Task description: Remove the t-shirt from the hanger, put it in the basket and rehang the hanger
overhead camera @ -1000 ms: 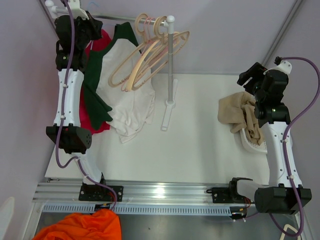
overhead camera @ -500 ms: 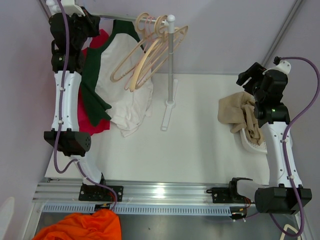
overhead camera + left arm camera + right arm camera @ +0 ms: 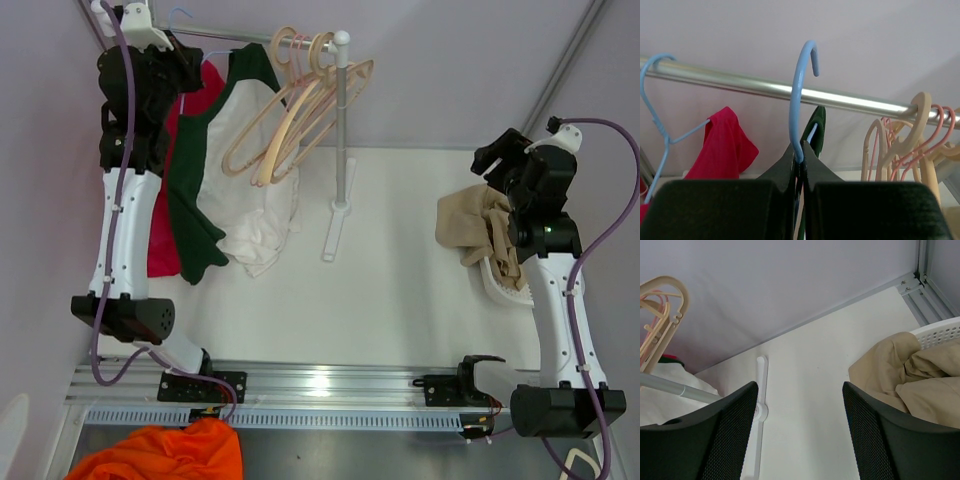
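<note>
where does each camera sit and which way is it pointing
Top external: above and behind the bases, looking down on the white table; left arm and right arm show.
Left wrist: on that wrist, looks forward past the left tool, shut on the thin blue wire hanger, at the silver metal rail.
Right wrist: on that wrist, looks across the table past the open right tool at crumpled beige cloth.
Shared: top and left wrist show the rail.

t-shirt [image 3: 250, 190] left of hangers [image 3: 296, 110], basket [image 3: 497, 287] far right
</note>
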